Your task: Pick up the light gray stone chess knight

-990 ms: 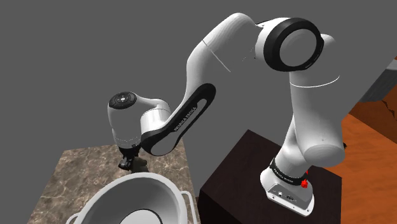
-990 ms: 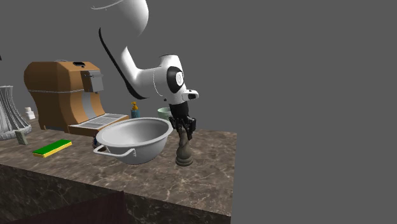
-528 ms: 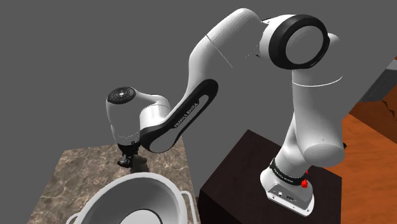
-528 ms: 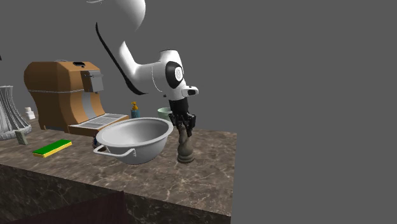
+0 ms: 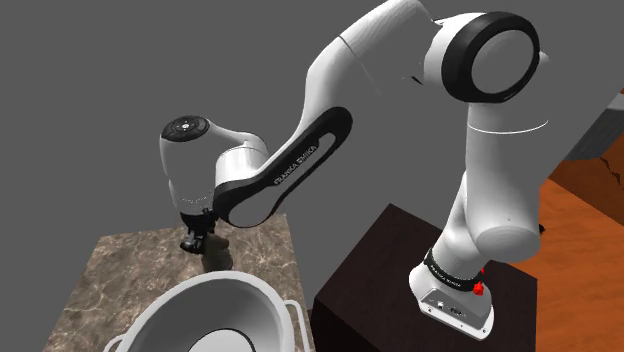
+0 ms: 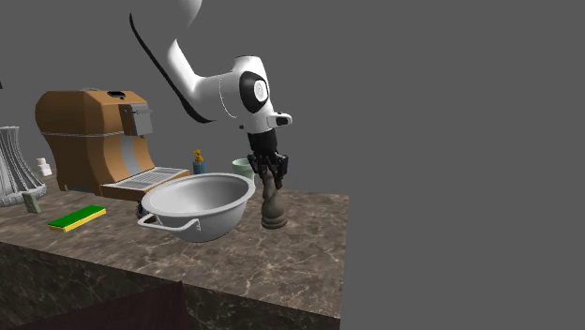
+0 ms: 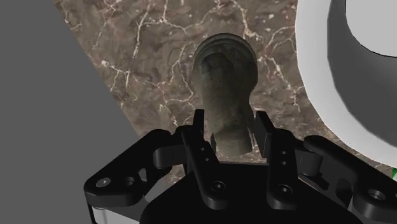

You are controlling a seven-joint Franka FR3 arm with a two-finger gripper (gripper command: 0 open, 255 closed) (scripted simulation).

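**One line of lettering, on the arm**

In the shoulder view, a single line of small white capitals runs lengthwise along the dark band on the side of the arm. It looks like two words, but the letters are too small to spell out with certainty. No other writing, number or sign can be read in the three views.

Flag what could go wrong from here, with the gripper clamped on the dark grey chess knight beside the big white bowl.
1. The gripper clasps only the head of the dark grey-brown chess knight. Its wide base hangs below, so it could pivot or slip out.
2. The large white bowl sits close beside it, so a sideways move might knock the base against the rim.
3. If dropped, the knight could roll off the brown marbled countertop, whose edge is near.
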